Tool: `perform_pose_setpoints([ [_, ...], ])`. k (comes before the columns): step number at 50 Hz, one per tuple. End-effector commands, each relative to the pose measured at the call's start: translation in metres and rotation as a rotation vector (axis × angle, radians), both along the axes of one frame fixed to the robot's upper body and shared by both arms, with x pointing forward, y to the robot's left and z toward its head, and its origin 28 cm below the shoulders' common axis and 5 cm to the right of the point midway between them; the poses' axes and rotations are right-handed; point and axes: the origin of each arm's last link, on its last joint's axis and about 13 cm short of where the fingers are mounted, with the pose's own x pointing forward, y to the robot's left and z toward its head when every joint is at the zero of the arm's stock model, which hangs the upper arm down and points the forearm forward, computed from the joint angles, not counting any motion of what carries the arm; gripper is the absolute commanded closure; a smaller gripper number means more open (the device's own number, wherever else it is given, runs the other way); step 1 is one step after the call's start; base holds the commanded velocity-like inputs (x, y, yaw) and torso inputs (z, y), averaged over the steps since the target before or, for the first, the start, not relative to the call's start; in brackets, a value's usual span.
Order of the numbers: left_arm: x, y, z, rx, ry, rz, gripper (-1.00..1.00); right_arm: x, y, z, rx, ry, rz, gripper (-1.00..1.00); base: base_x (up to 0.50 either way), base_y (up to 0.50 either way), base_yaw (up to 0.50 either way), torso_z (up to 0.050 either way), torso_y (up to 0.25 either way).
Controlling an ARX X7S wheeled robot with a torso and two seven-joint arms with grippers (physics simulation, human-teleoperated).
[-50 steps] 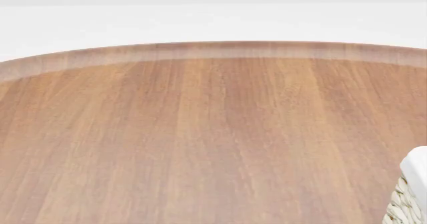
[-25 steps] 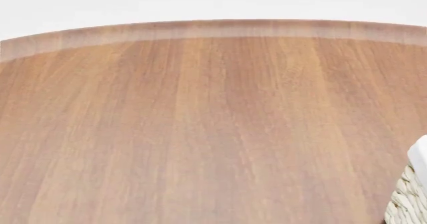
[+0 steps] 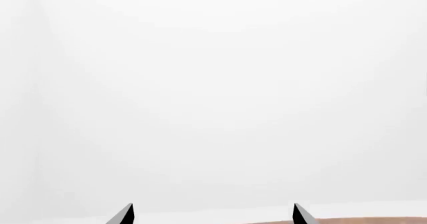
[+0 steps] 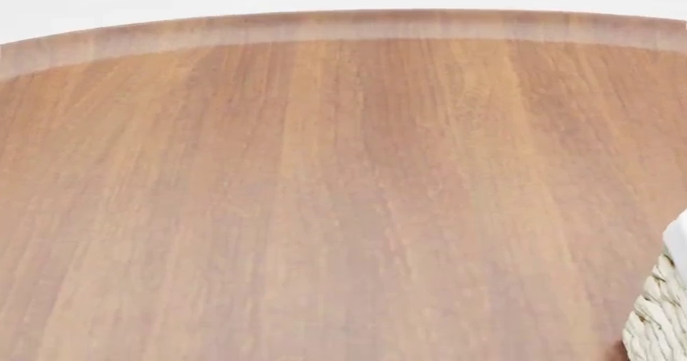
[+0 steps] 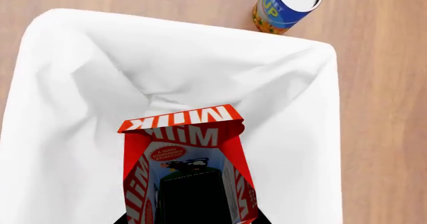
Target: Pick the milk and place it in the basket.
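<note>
R gripper (image 5: pixel 192 204) pinched the milk (image 5: pixel 187 159) w/ carton over the basket (image 5: pixel 80 84) liner, L gripper (image 3: pixel 212 215) spread toward white wall, wooden table (image 4: pixel 322 200) below.

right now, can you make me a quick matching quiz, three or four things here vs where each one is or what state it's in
Things:
1. milk
2. basket
3. can
4. left gripper

Places or states:
A. open, holding nothing
B. on the wooden table just outside the cloth rim
C. held in the right gripper above the white liner
D. white cloth liner, nothing lying in it

Pairs: 1-C, 2-D, 3-B, 4-A
</note>
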Motion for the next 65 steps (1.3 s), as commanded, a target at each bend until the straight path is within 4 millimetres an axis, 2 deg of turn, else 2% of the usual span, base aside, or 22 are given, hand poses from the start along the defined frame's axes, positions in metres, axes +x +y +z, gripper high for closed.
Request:
perform_pose_setpoints([
  [1,0.0,0.002,0.0,0.013,-0.014,0.0,-1.0,0.007,0.006,0.006,0.0,-0.022,0.044,1.0,0.0,0.0,0.0,0.0,-0.25],
  [24,-0.001,0.003,0.0,-0.003,-0.023,0.009,-1.0,0.002,0.01,0.0,0.047,0.021,0.068,1.0,0.0,0.0,0.0,0.0,-0.03],
  [30,-0.001,0.003,-0.001,0.007,-0.019,0.009,-1.0,0.001,0.01,-0.002,0.043,0.036,0.071,1.0,0.0,0.0,0.0,0.0,-0.019],
  [36,-0.001,0.003,0.0,-0.007,-0.028,0.006,-1.0,0.0,0.01,-0.002,0.04,0.035,0.067,1.0,0.0,0.0,0.0,0.0,-0.241],
  [65,-0.001,0.002,0.001,-0.002,-0.028,0.004,-1.0,-0.001,0.007,-0.007,0.01,0.037,0.049,1.0,0.0,0.0,0.0,0.0,-0.02],
])
